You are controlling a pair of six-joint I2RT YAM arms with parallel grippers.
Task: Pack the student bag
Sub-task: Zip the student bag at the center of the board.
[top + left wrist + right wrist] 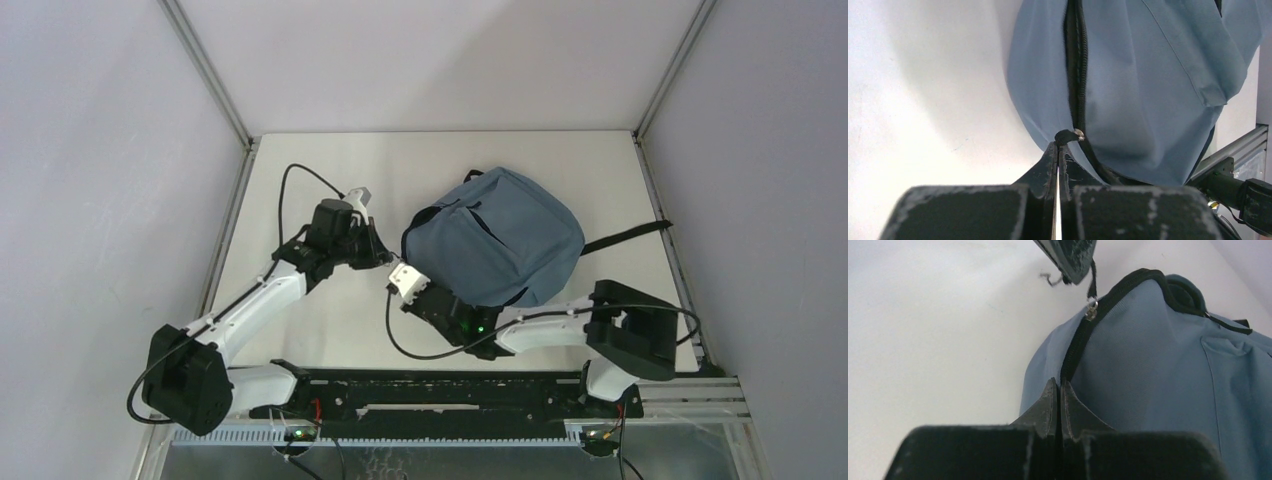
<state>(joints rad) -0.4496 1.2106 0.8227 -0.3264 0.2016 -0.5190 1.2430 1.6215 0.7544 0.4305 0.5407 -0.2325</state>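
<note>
1. Presently the left gripper point(1058, 146) is closed. Its two fingers are pressed together on the zip pull point(1065, 136), a black tab pinched at the very tips.
2. The pull leads straight to the metal slider point(1091, 309). The slider sits on the black zip point(1075, 65), which runs away from the fingers over the blue fabric.
3. The left arm point(250, 310) rises from its base at the near left and reaches forward and to the right. Its wrist is turned toward the bag's left side.
4. The right gripper point(1058, 383) is also closed, with no gap between its fingers. The tips rest against the fabric at the zip line, on the near side of the slider. Whether any cloth is caught between them cannot be told.
5. The two grippers stand near each other at the bag's near-left corner. The left one's fingertip shows at the top of the right wrist view, just beyond the slider.
6. The right arm point(540, 330) is folded low. From its base at the near right, the forearm runs leftward along the bag's near edge.
7. The bag point(500, 245) lies flat on the table point(340, 325), right of centre. A black strap point(625, 236) trails toward the right edge.
</note>
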